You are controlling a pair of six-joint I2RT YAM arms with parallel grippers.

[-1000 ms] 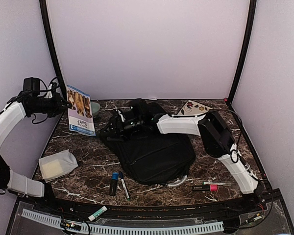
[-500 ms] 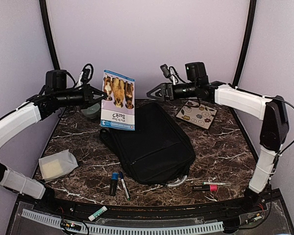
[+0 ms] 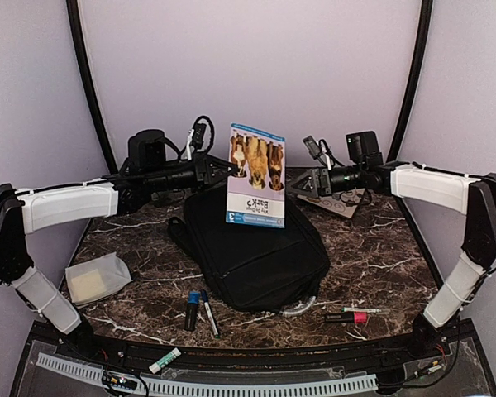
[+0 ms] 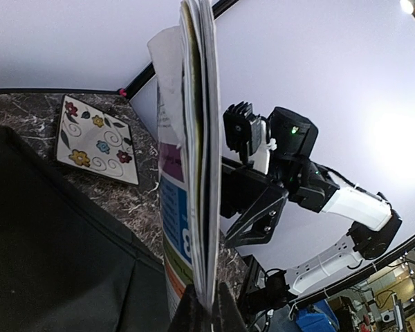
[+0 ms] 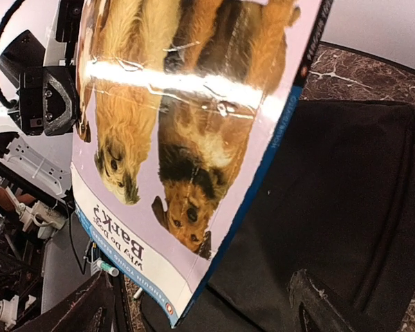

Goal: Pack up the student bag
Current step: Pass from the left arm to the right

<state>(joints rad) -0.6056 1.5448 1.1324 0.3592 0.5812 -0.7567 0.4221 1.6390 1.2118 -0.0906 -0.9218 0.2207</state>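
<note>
Top external: left tool [image 3: 221, 170] clamps book [image 3: 256, 175] by one edge, upright over the student bag [image 3: 256, 248], flat on counter [image 3: 372, 248]. Left wrist: thin pinch, book may slip. Right wrist: right tool [image 5: 207, 304] spread wide near cover, could knock it.

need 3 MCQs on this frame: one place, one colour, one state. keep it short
1. Where is the book relative to the bag?
A) lying flat on it
B) held in the air above it
C) inside it

2. Bag colour?
A) black
B) red
C) blue

3. Right claw?
A) shut on the book
B) open, gripping nothing
C) out of view

Key:
1B, the left claw holds it up by one edge.
2A, the fabric is black all over.
3B, its jaws stand wide apart next to the book.
</note>
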